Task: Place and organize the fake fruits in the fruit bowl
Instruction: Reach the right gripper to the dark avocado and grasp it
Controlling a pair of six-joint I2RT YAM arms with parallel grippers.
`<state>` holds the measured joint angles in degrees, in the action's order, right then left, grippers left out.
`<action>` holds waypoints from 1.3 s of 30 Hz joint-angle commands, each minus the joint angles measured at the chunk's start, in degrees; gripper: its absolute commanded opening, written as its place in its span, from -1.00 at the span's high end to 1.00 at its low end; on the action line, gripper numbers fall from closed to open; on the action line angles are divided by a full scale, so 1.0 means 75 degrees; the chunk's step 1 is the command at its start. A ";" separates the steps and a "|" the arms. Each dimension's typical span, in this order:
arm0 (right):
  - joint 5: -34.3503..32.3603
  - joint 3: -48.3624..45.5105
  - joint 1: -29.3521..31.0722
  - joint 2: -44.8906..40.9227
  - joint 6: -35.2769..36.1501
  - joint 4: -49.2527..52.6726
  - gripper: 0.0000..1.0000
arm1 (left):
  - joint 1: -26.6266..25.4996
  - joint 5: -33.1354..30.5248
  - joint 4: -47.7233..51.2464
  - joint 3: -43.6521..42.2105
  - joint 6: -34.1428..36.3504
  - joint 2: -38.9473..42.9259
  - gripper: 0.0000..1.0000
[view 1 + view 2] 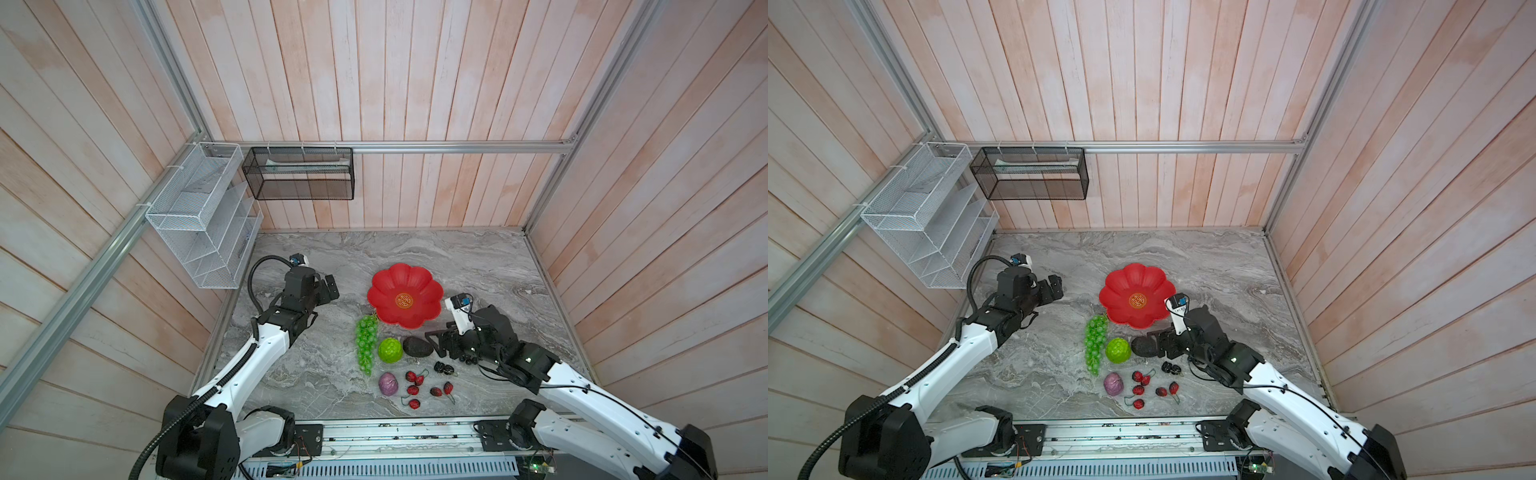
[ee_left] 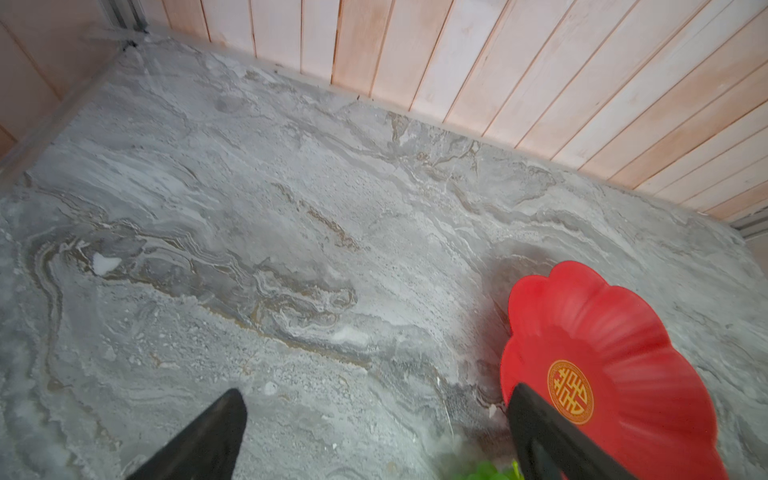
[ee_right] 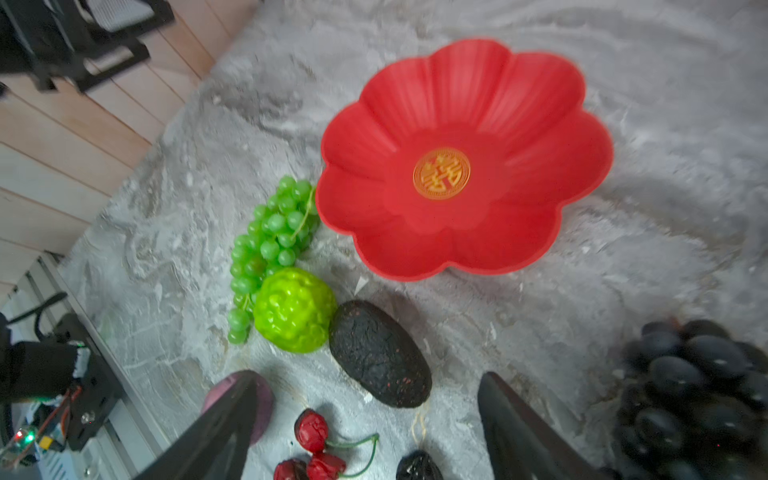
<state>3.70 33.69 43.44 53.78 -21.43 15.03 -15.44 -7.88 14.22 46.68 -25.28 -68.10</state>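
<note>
We count, on the table:

- Left hand: spread wide, empty.
- Green grapes: top end just beside the red bowl.
- Bumpy green ball
- Purple ball
- Avocado
- Red berries
- Black berries
- Right hand: spread, empty, just beside the avocado.
- Dark grapes: under the right arm.

We find every fruit outside the bowl.

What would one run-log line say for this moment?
left claw: open, empty | right claw: open, beside dark oval | fruit bowl: empty | fruits: all on table
</note>
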 commanded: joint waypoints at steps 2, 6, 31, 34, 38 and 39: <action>0.0171 0.0323 0.0070 0.1218 0.0453 0.0208 -0.69 | -0.0009 0.0314 0.0279 -0.0287 -0.0406 0.0489 -1.00; 0.0327 0.0429 0.0310 0.2000 0.0885 -0.0078 -0.70 | -0.0016 0.0372 0.0238 -0.0591 -0.0640 0.0830 -1.00; 0.0638 0.1289 0.0407 0.4395 0.2306 -0.0609 -0.65 | -0.0015 0.0329 0.0183 -0.0832 -0.0837 0.1052 -1.00; 0.0634 0.1418 0.0406 0.4631 0.2330 -0.0528 -0.63 | -0.0014 0.0318 0.0208 -0.0852 -0.0845 0.1064 -1.00; 0.0700 0.1489 0.0406 0.4757 0.2263 -0.0477 -0.46 | -0.0015 0.0223 0.0329 -0.0786 -0.0831 0.1085 -1.00; 0.0733 0.1507 0.0401 0.4743 0.2251 -0.0406 -0.42 | -0.0015 0.0197 0.0386 -0.0748 -0.0813 0.1107 -1.00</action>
<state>7.99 43.38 46.26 88.90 -4.47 11.16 -15.44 -4.97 15.86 41.32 -31.31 -61.08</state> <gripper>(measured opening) 0.715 0.999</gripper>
